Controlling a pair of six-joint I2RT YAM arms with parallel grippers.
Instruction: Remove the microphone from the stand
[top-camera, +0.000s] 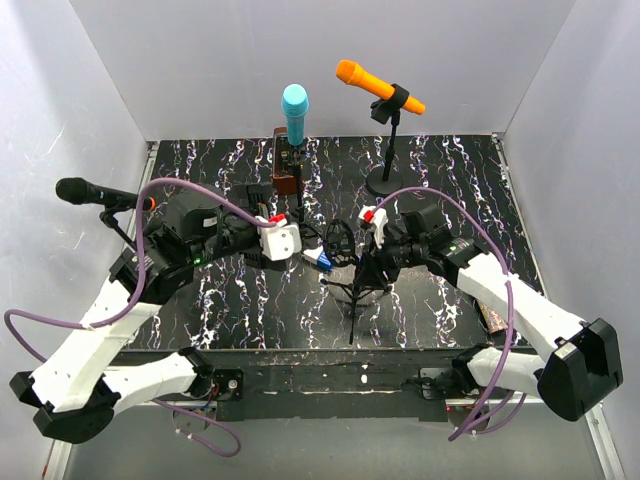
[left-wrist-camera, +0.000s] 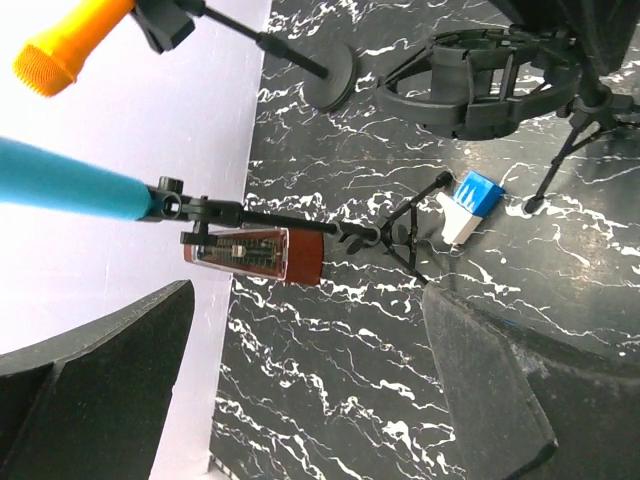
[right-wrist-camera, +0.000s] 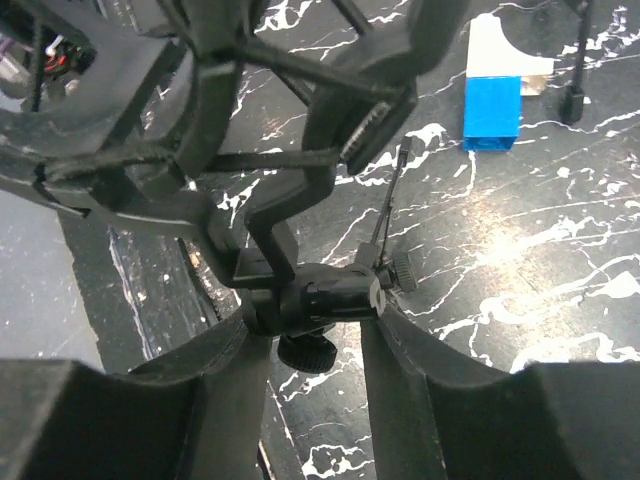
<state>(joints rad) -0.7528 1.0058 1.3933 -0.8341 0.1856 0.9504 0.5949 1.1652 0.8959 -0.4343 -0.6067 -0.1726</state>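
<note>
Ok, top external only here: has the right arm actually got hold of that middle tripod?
Observer: Yes; the right wrist view shows the right fingers clamped on the swivel joint of the tripod.
Operator: And the other arm?
Observer: The left fingers are spread, nothing between them, facing the teal microphone.
Operator: Anything loaded up top?
Observer: In the left wrist view the shock mount looks empty.

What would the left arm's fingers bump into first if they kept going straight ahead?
Most likely the small black stand holding the teal microphone, right by the brown box; depth is hard to judge.
</note>
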